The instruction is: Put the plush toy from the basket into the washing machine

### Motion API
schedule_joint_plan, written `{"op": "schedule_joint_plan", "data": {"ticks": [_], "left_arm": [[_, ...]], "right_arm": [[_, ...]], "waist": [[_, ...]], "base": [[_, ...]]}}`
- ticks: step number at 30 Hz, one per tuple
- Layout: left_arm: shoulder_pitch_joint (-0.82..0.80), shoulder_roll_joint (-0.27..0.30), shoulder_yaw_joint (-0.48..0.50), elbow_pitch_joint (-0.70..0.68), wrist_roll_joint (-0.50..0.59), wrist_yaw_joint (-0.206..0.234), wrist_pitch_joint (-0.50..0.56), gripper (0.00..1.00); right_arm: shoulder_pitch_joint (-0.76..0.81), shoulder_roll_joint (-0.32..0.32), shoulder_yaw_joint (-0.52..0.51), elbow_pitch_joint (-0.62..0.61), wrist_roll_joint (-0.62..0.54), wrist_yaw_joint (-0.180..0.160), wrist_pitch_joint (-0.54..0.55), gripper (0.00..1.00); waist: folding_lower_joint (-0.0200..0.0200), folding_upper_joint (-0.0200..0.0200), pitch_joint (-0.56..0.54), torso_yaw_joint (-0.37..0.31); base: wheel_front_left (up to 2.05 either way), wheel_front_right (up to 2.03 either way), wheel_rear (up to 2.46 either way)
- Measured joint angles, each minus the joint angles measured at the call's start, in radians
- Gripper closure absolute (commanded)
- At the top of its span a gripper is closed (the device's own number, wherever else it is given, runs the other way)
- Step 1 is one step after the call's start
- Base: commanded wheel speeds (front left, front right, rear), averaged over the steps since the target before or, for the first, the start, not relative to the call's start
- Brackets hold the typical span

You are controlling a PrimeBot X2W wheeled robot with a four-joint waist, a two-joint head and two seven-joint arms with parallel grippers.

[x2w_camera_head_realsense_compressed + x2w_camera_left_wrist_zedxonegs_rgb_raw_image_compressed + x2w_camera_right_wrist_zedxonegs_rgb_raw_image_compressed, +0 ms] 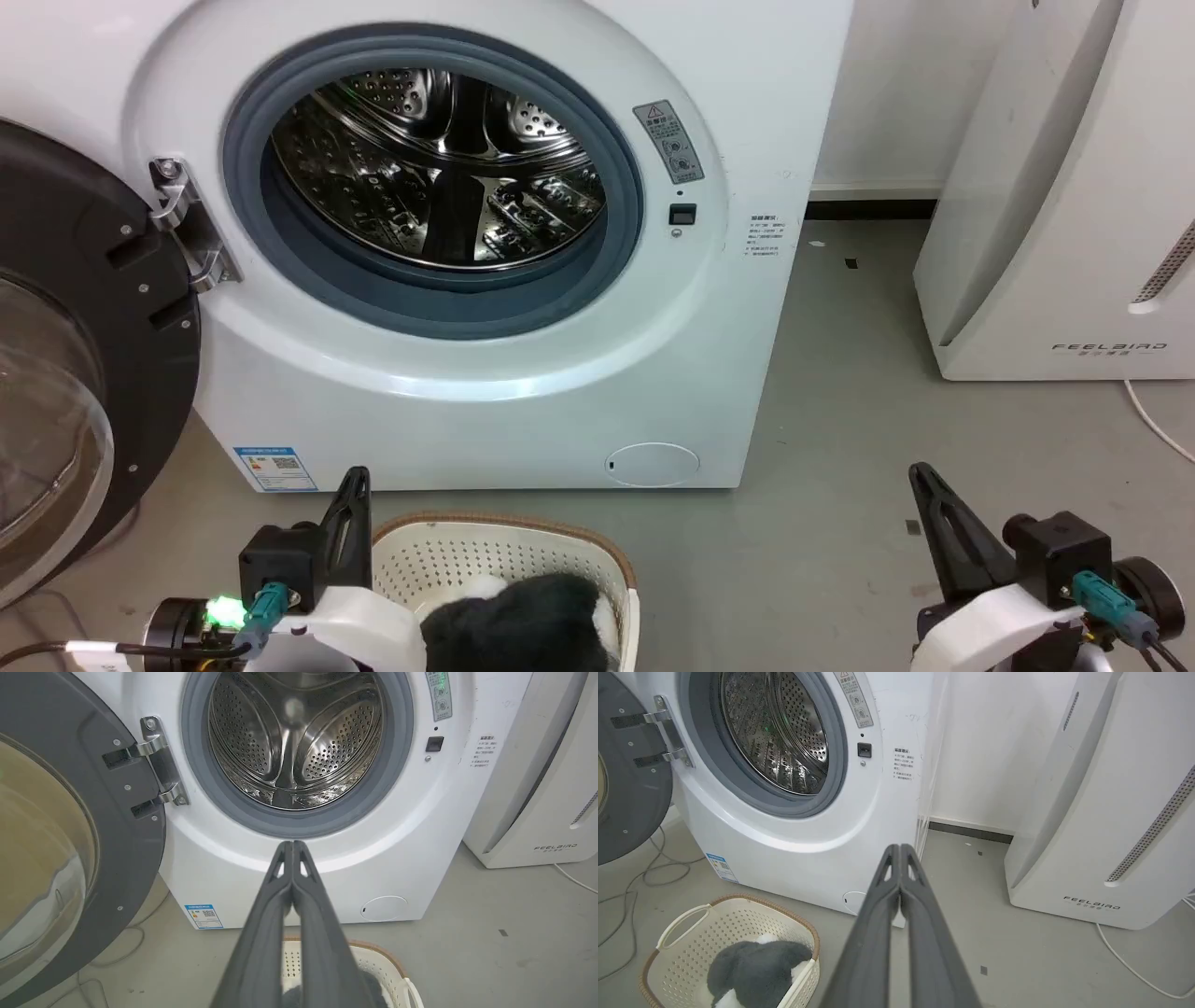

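The black-and-white plush toy (pixel 523 621) (pixel 752 970) lies inside the cream basket (pixel 485 551) (pixel 738 919) on the floor, just before the washing machine (pixel 523 373) (pixel 420 826) (pixel 794 840). Its round opening shows the bare steel drum (pixel 439 168) (pixel 299 742), and the black-framed door (pixel 84 373) (pixel 70 835) hangs swung out at the left. My left gripper (pixel 357 478) (pixel 292 843) is shut with nothing in it, beside the basket's left rim. My right gripper (pixel 920 471) (pixel 900 847) is also shut and bare, well to the right over the floor.
A white FEELBIRD appliance (pixel 1064 215) (pixel 1106 812) stands at the right against the wall, with a white cable (pixel 1153 420) on the floor beside it. Grey cables (pixel 640 872) trail on the floor under the open door. Grey floor (pixel 840 420) lies between the two appliances.
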Motion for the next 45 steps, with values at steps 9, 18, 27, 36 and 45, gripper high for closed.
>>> {"op": "schedule_joint_plan", "data": {"ticks": [9, 18, 27, 36, 45], "left_arm": [[0.0, 0.0, 0.0, 0.0, 0.0, 0.0, 0.0, 1.0], [0.0, 0.0, 0.0, 0.0, 0.0, 0.0, 0.0, 1.0], [0.001, 0.0, -0.002, 0.001, 0.0, 0.001, 0.0, 0.0], [0.001, 0.0, -0.012, 0.004, -0.002, 0.002, -0.012, 0.0], [0.001, 0.0, -0.02, 0.033, -0.018, 0.002, -0.032, 0.0]], "right_arm": [[0.0, 0.0, 0.0, 0.0, 0.0, 0.0, 0.0, 1.0], [0.0, 0.0, 0.0, 0.0, 0.0, 0.0, 0.0, 1.0], [0.0, 0.0, 0.0, 0.0, 0.001, 0.0, 0.0, 0.0], [0.001, 0.0, -0.009, -0.003, 0.01, 0.0, -0.013, 0.0], [0.001, 0.0, -0.025, -0.012, 0.013, 0.0, -0.033, 0.0]], "waist": [[0.0, 0.0, 0.0, 0.0], [0.0, 0.0, 0.0, 0.0], [0.0, 0.0, 0.0, 0.0], [0.0001, 0.0, 0.006, -0.002], [0.0001, 0.0, 0.026, -0.011]], "base": [[0.0, 0.0, 0.0], [0.0, 0.0, 0.0], [0.0, 0.0, 0.0], [0.0, 0.0, 0.0], [0.0, 0.0, 0.0]]}}
